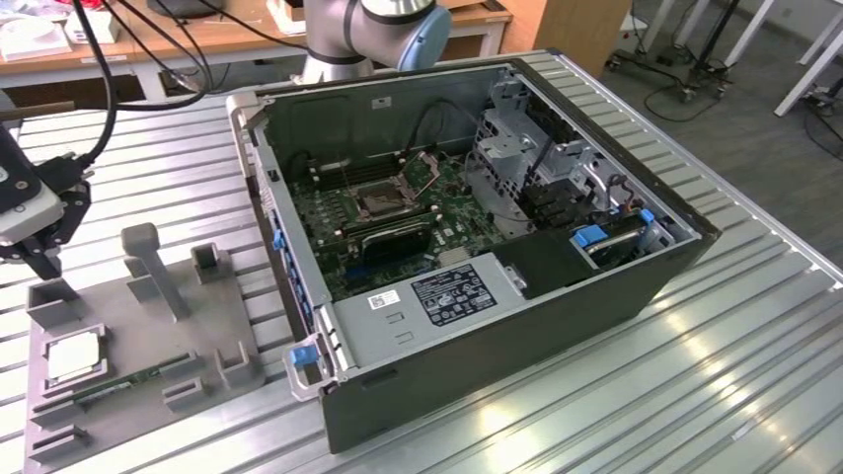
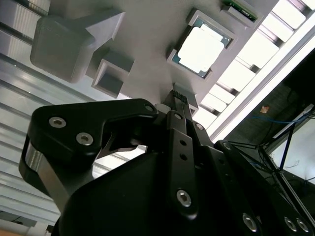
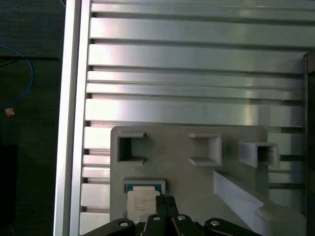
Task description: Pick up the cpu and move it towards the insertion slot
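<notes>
Exterior view: gripper hung over the far left end of the grey fixture plate, at the exterior view's left, holding nothing. cpu sat flat in its pocket on the plate, nearer the camera than the gripper and apart from it. memory stick lay just beside it on the near side. insertion slot was well apart, on the board inside the open computer case, frame lever up. Pick not yet made.

Second wrist view: gripper had its jaws pressed together, nothing between them. cpu was ahead of the tips, silver lid up, pocket walls tight around it. Tips were above the plate, not touching the chip.

First wrist view: same read. gripper tips met in 1 line, clenched on nothing, and sat beside the cpu, overlapping 1 edge, not centred.

My take on the step in hand:
- Jaws need spreading wider than the chip before any descent.
- Centre over the lid and square the fingers to 2 opposite edges.
- Go down straight; the pocket walls leave little room, so a skewed approach would likely catch the plate.
- Grip on the rim, lightly, and keep the chip level.
</notes>
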